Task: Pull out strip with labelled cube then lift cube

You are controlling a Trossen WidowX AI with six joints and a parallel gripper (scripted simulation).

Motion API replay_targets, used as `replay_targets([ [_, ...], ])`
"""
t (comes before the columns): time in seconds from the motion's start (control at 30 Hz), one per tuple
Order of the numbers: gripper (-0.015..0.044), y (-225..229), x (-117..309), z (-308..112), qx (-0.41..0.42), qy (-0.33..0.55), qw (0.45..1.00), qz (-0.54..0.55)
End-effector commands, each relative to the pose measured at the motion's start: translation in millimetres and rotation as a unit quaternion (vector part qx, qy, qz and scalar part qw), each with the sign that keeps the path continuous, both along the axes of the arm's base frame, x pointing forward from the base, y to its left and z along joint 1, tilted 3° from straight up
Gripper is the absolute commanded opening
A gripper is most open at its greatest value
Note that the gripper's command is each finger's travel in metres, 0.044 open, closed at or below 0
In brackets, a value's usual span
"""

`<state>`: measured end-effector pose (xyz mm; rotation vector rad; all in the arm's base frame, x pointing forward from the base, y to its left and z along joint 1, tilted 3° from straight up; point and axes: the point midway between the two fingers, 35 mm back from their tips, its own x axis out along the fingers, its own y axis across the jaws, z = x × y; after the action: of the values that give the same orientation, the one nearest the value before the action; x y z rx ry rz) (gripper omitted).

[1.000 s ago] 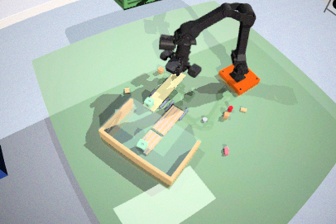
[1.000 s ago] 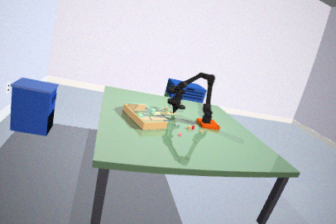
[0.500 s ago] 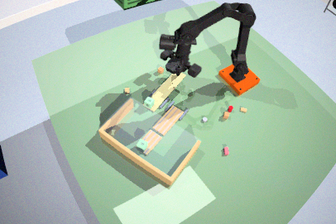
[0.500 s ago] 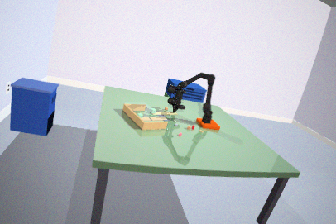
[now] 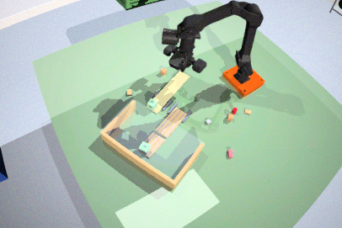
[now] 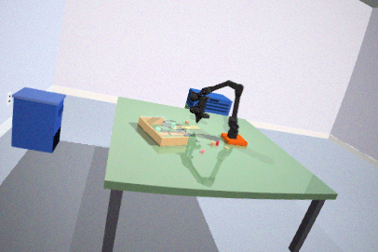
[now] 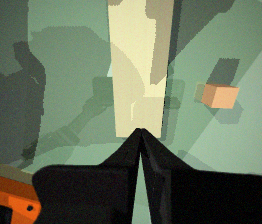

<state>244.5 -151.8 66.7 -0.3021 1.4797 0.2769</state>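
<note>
A pale yellow strip (image 5: 173, 89) (image 7: 134, 60) lies in one piece, reaching out past the open side of the wooden frame (image 5: 139, 161) (image 6: 172, 140). A mint cube (image 5: 152, 103) sits on its far end; its mark is too small to read. A second, orange-tan strip (image 5: 170, 124) with dark lines lies beside it, crossed by a dark gap. Another mint cube (image 5: 144, 146) is at that strip's far end. My gripper (image 5: 184, 70) (image 6: 198, 121) (image 7: 140, 132) is shut and holds nothing. Its tips are over the near end of the yellow strip; contact cannot be told.
Dark rails (image 5: 173, 108) stand near the strips. An orange block (image 5: 163, 71) (image 7: 220, 96) lies beside the yellow strip, a tan block (image 5: 129, 92) farther off. Small pieces, including a red one (image 5: 234, 110), a white one (image 5: 208, 121) and a pink one (image 5: 230, 153), lie toward the orange base (image 5: 253, 84).
</note>
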Motion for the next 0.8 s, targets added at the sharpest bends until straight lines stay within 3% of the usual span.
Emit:
replay_targets([
  [0.0, 0.0026, 0.4, 2.1, 6.5, -0.003, 0.001, 1.0, 0.006],
  [0.1, 0.0105, 6.8, 18.5, 6.4, -0.005, 0.001, 0.999, 0.052],
  [0.53, 0.044, 26.5, 61.1, 13.7, -0.005, -0.001, 0.998, 0.055],
  [0.77, 0.044, 36.1, 83.3, 17.9, -0.005, -0.002, 0.998, 0.055],
])
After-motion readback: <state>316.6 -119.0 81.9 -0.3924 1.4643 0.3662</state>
